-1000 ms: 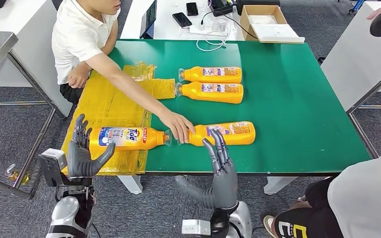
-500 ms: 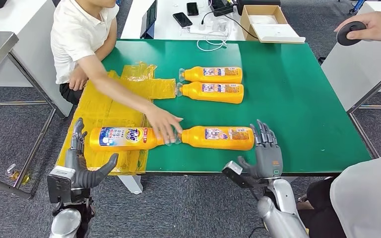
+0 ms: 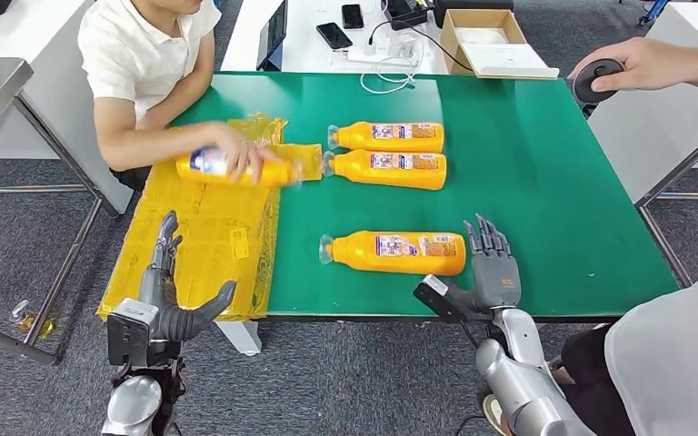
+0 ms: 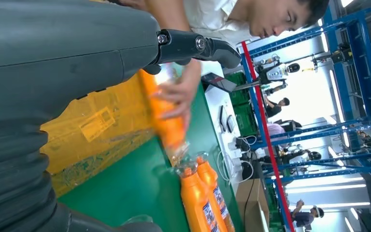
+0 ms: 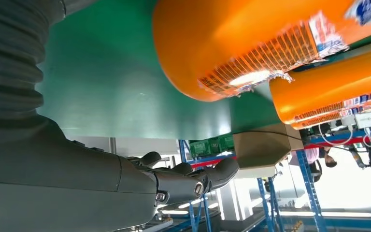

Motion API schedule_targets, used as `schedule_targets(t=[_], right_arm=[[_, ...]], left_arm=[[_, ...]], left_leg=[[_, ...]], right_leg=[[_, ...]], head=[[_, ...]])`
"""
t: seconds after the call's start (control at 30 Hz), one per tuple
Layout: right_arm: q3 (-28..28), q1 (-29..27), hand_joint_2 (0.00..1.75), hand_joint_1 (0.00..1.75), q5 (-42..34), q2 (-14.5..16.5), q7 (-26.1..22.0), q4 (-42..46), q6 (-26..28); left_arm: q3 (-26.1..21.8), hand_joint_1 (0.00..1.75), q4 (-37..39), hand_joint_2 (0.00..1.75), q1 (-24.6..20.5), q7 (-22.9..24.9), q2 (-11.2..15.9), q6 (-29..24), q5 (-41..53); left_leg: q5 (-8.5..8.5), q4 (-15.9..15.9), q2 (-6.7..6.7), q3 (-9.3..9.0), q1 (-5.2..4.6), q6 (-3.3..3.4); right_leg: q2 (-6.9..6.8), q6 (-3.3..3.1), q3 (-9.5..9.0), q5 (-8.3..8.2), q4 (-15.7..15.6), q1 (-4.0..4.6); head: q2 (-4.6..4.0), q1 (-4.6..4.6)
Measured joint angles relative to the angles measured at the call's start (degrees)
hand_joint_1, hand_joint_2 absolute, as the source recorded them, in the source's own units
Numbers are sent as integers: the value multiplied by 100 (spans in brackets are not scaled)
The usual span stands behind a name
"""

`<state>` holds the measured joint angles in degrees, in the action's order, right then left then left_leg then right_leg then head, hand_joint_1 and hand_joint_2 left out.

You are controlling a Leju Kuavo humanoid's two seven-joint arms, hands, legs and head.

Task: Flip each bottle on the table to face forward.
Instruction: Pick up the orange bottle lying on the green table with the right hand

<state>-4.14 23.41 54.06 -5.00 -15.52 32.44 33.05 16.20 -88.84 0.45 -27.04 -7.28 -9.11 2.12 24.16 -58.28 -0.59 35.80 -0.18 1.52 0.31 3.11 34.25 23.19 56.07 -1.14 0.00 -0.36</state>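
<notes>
Lying lengthwise across the desk [image 3: 554, 182], the near bottle [image 3: 393, 252] had its base just beside the right hand [image 3: 493, 270], which was spread and empty; the left hand [image 3: 171, 289], also spread, stood well apart.

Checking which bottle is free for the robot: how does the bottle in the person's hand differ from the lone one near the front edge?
The held bottle is gripped by the person's hand over the yellow plastic sheet; the front bottle lies untouched on the green table. The front bottle sits just beside the robot's right hand; the held one is farther back on the left. Both are orange, labelled and on their sides.
</notes>
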Motion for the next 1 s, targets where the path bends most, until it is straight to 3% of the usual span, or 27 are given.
schedule_targets(t=[0.37, 1.0], right_arm=[[-2, 438, 175, 0, 71, 112, 81, -438, -221], [44, 898, 175, 0, 239, 304, 578, -1165, -1297]], left_arm=[[191, 0, 220, 175, -251, 14, -28, 10, -1], [510, 0, 863, 175, -789, 171, -106, 200, -187]], left_leg=[[-2, 0, 0, 2, 1, 1], [-2, 0, 2, 0, 0, 1]], right_leg=[[0, 0, 1, -1, 1, 1], [1, 0, 1, -1, 1, 1]], head=[[0, 1], [0, 0]])
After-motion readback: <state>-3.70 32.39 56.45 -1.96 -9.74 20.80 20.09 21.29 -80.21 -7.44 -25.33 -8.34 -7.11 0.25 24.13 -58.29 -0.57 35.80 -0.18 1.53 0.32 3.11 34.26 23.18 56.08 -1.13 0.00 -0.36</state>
